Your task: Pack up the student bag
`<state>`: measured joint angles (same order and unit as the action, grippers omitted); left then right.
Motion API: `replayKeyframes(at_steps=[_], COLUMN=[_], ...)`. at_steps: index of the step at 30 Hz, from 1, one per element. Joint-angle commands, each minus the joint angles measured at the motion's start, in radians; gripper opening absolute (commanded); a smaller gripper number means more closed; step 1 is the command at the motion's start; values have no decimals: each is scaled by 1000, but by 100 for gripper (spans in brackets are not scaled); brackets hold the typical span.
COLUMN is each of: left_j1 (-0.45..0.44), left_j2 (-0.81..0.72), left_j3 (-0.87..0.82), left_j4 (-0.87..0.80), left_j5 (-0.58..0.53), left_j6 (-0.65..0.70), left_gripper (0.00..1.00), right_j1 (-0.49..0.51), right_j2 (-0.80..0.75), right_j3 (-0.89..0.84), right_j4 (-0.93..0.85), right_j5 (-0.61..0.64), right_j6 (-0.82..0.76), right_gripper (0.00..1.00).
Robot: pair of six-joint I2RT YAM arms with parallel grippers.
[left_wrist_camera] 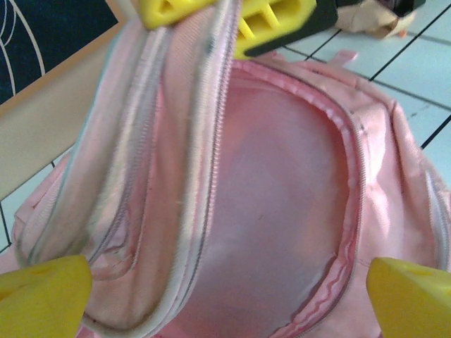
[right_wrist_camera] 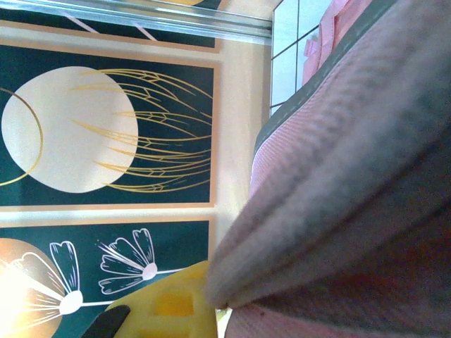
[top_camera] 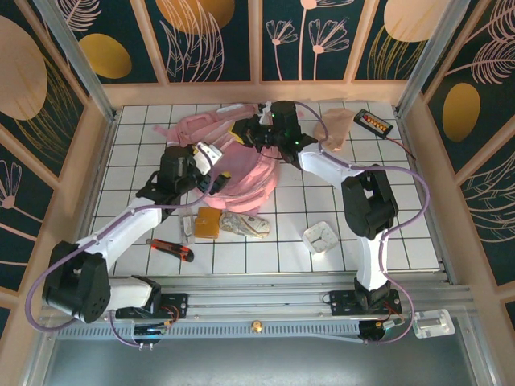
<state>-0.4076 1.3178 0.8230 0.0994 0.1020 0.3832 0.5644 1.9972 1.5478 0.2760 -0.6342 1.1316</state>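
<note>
progress: early. The bag [top_camera: 251, 183] is unzipped and its mouth is held up, but the inside seen from the left wrist looks like bare pink lining, nothing packed
done: main compartment open, front flap lifted clear of the back panel
left to do: every loose item is out on the desk [top_camera: 406, 213]: cutter [top_camera: 170, 250], yellow-brown pad [top_camera: 208, 223], crumpled silvery wrapper [top_camera: 245, 226], white square box [top_camera: 321, 237], beige pouch [top_camera: 338, 130], black gadget [top_camera: 375, 122]. Can't tell which of them belong in the bag. After loading, zip up
bag position: far middle of the desk, lying flat, mouth toward the left arm
right pincer [left_wrist_camera: 224, 15]: clamped tight on the zipper rim of the flap, holding it up from above the bag
left pincer [left_wrist_camera: 227, 299]: jaws spread wide, nothing in them. It hovers just in front of the open mouth, looking straight in, no contact that I can see
next, my guess: left arm takes hold of the bag's opened flap to keep it open, while the right lets go and goes for the items at the far right
</note>
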Motion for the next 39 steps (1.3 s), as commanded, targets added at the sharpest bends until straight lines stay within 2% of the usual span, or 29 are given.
replayKeyframes(at_steps=[1,3,5,7,8,9,12,15,17,22,25,27,30,35,39], left_j1=[-7,-6,-7,-7,-7,-7,-7,-7,-7,-7,-7,-6,-7,-7,-7], left_j2=[56,90,116,143,159,175,212,226,233,236,221,221,230,238,236], left_j3=[37,57,79,115,135,143,208,231,253,312,329,339,343,335,335], left_j4=[79,106,124,114,103,90,56,45,24,-34,-37,-39,-40,-31,-31], left_j5=[-147,-224,-275,-266,-259,-251,-239,-232,-231,-235,-201,-186,-175,-163,-152], left_j6=[75,55,28,16,7,0,-23,-57,-83,-154,-201,-233,-241,-245,-250], left_gripper=[99,99,89,70,51,38,14,2,0,0,0,0,0,0,0], right_j1=[0,2,2,1,-1,-4,-12,-51,-80,-214,-362,-476,-562,-646,-685], right_j2=[-3,-3,-5,-8,-13,-18,-58,-143,-226,-463,-515,-475,-378,-144,-18], right_j3=[50,43,36,28,21,15,-25,-93,-150,-307,-388,-405,-355,-211,-132], right_j4=[96,103,106,105,101,96,64,2,-79,-360,-420,-435,-464,-479,-460], right_j5=[-28,-31,-36,-41,-44,-46,-48,-38,-16,178,209,185,220,207,253], right_j6=[-20,-13,-10,-11,-14,-18,-47,-106,-179,-424,-493,-523,-594,-633,-647], right_gripper=[2,2,3,7,12,16,36,51,56,64,71,71,73,74,75])
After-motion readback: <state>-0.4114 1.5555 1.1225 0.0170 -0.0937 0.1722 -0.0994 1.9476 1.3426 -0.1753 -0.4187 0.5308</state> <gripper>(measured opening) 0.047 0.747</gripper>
